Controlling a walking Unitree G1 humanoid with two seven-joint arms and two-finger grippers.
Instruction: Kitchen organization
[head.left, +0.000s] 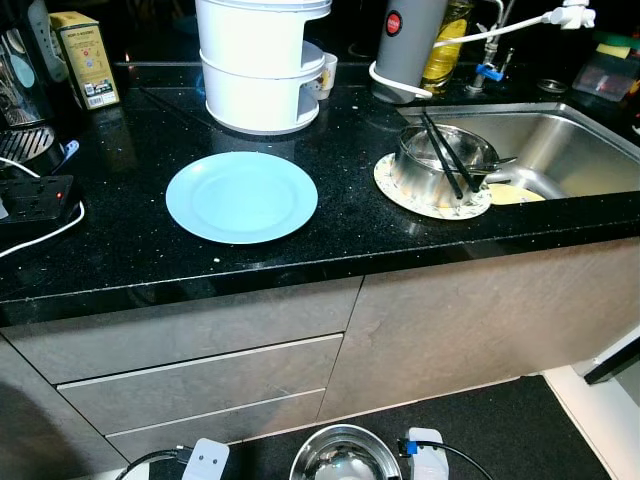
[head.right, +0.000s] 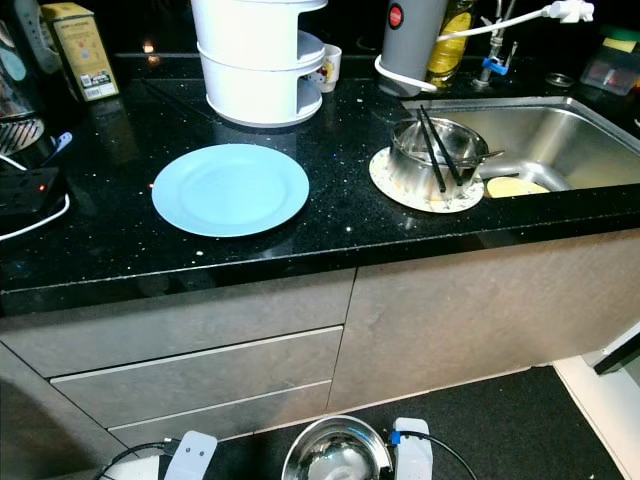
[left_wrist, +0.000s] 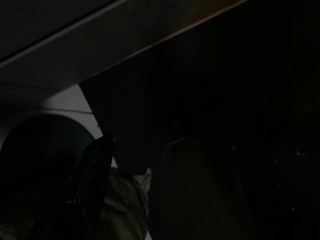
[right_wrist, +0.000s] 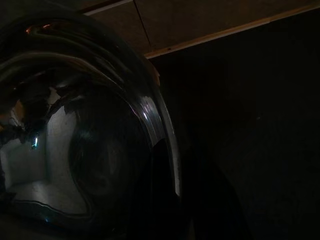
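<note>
worktop (head.left: 350, 225): plate (head.left: 241, 196) centre-front | steamer (head.left: 262, 60) behind plate | mug (head.left: 327, 72) just right of steamer | pot (head.left: 441, 162) on a trivet (head.left: 400, 192) right of plate, chopsticks (head.left: 440, 152) across pot | sink (head.left: 560, 145) right of pot | box (head.left: 85, 58) back-left | drawers (head.left: 200, 380) below worktop | bowl (head.left: 345, 455) low, before drawers

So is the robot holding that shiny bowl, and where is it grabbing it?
Probably. The steel bowl sits low in front of the robot, and the right wrist view shows its rim close by. The exact hold cannot be told.
</note>
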